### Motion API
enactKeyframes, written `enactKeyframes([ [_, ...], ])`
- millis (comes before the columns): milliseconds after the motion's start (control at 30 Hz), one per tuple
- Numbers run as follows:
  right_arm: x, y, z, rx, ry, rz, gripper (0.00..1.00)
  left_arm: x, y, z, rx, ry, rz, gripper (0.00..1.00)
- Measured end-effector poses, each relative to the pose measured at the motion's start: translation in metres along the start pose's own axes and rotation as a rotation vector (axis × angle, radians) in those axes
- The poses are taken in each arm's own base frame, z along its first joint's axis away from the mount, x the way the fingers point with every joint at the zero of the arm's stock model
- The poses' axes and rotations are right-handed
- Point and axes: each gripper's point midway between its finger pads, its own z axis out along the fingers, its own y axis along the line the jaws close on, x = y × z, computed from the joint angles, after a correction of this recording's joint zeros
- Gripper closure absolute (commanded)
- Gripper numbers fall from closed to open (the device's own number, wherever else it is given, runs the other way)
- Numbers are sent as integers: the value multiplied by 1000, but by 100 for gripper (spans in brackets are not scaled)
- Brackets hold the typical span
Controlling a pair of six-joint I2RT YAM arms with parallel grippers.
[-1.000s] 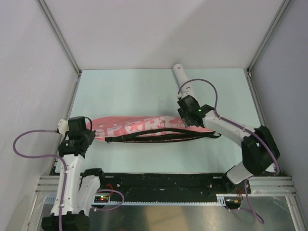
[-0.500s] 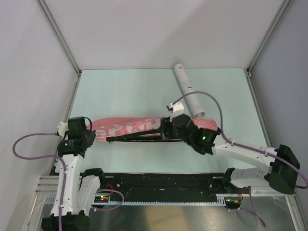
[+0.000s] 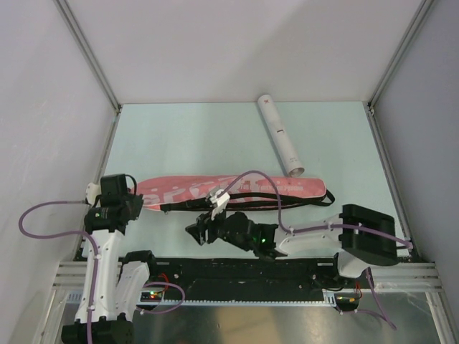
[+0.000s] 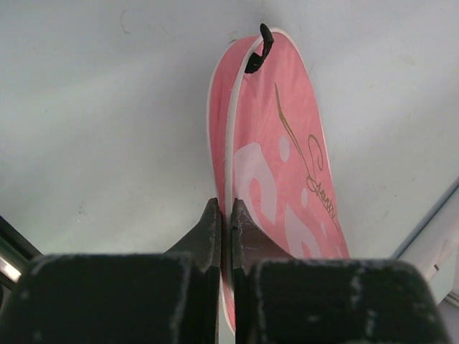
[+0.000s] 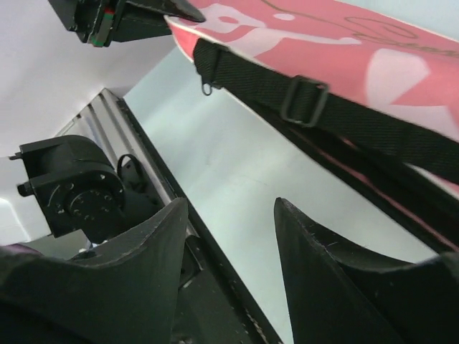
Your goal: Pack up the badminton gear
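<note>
The pink "SPORT" bag (image 3: 237,188) stretches across the table, its left end held up, with its black strap (image 3: 244,205) along its near side. My left gripper (image 3: 135,202) is shut on the bag's rim at its left end; the left wrist view shows the pink edge (image 4: 287,165) pinched between the jaws (image 4: 224,208). My right gripper (image 3: 199,231) is open and empty, well above the table just in front of the strap's left end (image 5: 337,115), jaws (image 5: 229,204) spread. The long white tube (image 3: 280,135) lies at the back right. Rackets and shuttlecocks are out of view.
The black and metal rail (image 3: 237,271) runs along the table's near edge, under my right gripper. Grey walls close in the left, back and right sides. My left arm's base (image 5: 79,193) shows in the right wrist view.
My right arm has swung from the tube at the back right down to the near left, in front of the bag. The tube stays lying on the table. My left gripper has held still.
</note>
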Motion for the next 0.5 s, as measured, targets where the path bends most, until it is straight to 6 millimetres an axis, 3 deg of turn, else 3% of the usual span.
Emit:
enactKeyframes([
  [100, 9, 11, 10, -21, -38, 13, 46, 0, -1, -3, 0, 5, -6, 100],
  [500, 22, 17, 44, -93, -189, 36, 52, 8, -5, -12, 24, 60, -44, 100],
])
